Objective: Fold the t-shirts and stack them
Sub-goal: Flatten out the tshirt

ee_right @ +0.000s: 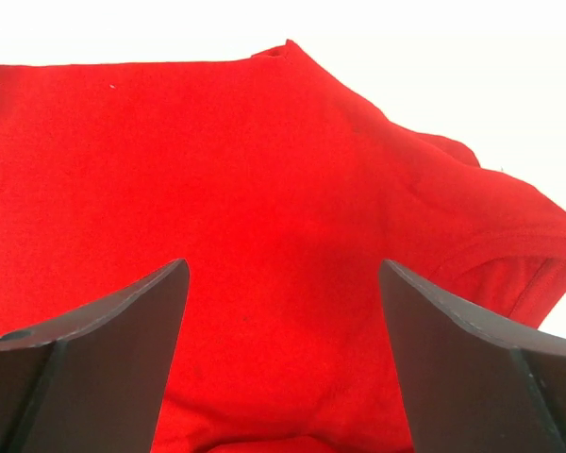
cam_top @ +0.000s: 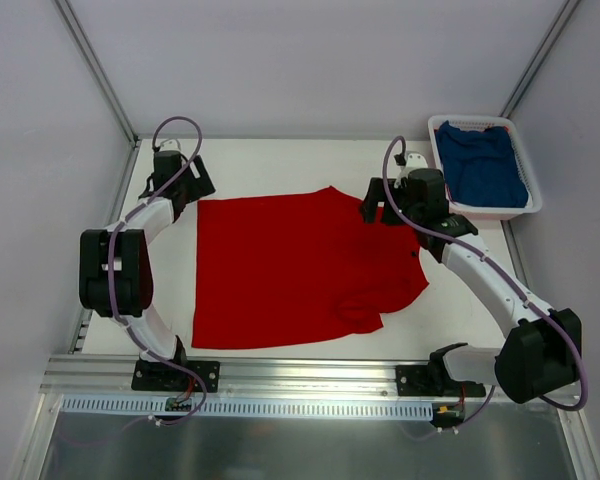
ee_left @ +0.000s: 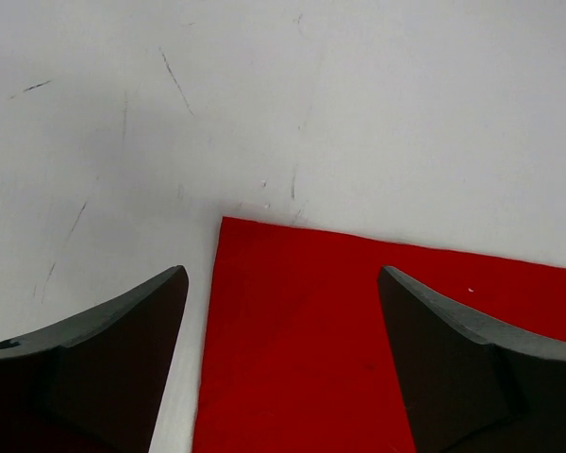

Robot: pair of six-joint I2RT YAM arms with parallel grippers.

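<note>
The red t-shirt point(cam_top: 300, 270) lies spread flat on the table point(cam_top: 280, 160) between the arms. The left gripper point(ee_left: 278, 274) hangs over its far left corner, jaws wide, gripping nothing. The right gripper point(ee_right: 283, 269) hangs over the far right shoulder, wide and empty. The blue t-shirt point(cam_top: 490, 165) lies in the white basket point(cam_top: 485, 212)

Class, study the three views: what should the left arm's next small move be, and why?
Likely lower the left gripper onto the red t-shirt at its far corner and pinch it: its jaws stand open over that corner, and the shirt lies spread out, with the right gripper open above it.
</note>
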